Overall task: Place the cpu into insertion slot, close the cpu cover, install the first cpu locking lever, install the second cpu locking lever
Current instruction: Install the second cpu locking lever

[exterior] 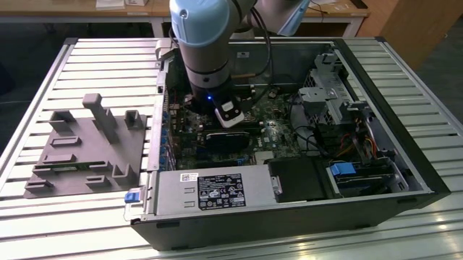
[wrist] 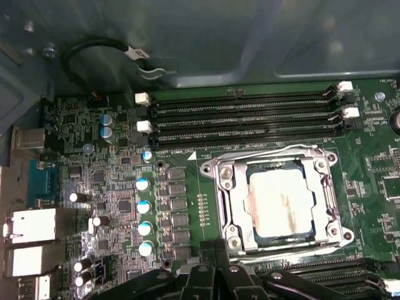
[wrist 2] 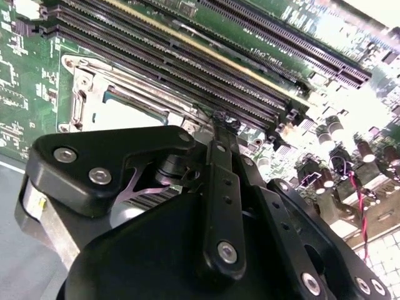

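Note:
In the first wrist view the cpu (wrist: 281,203) shows its pale metal top, seated in the insertion slot (wrist: 340,234). The cpu cover (wrist: 232,200) lies flat over it, framing the chip. A thin wire locking lever (wrist: 269,152) lies along the socket's edge beside the memory slots. My gripper (wrist: 215,250) sits just off a corner of the socket with its black fingers together and nothing visible between them. In the second wrist view the fingertips (wrist 2: 219,122) meet above the board near the socket (wrist 2: 81,94). In the exterior view the arm (exterior: 206,54) reaches down into the open computer case.
Memory slots (wrist: 244,119) run beside the socket. A black block (exterior: 225,140), the grey power-supply box (exterior: 217,189) and drive cages (exterior: 340,103) crowd the case. A grey fixture (exterior: 87,146) stands on the slatted table at the exterior view's left.

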Controlling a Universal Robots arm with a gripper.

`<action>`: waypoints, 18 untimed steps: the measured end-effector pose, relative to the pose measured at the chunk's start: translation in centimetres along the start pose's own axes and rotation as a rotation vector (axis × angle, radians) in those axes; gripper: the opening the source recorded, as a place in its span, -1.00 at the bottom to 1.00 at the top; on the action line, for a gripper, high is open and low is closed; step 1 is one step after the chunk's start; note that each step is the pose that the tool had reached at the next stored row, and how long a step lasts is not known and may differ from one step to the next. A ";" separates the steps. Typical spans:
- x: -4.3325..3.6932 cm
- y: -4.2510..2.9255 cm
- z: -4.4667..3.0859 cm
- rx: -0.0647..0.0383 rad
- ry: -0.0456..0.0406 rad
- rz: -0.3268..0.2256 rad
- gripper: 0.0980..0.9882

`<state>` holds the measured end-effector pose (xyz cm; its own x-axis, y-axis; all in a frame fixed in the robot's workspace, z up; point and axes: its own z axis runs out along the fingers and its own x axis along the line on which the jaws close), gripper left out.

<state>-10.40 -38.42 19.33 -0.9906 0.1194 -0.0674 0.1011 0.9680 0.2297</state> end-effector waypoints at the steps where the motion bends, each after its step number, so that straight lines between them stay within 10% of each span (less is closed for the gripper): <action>1: 0.02 0.08 0.02 0.000 0.0000 0.000 -0.98; 18: 0.12 0.35 0.19 0.000 -0.0014 -0.002 -0.98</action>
<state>-10.47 -38.02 19.22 -0.9906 0.1182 -0.0691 0.0995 0.9681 0.2299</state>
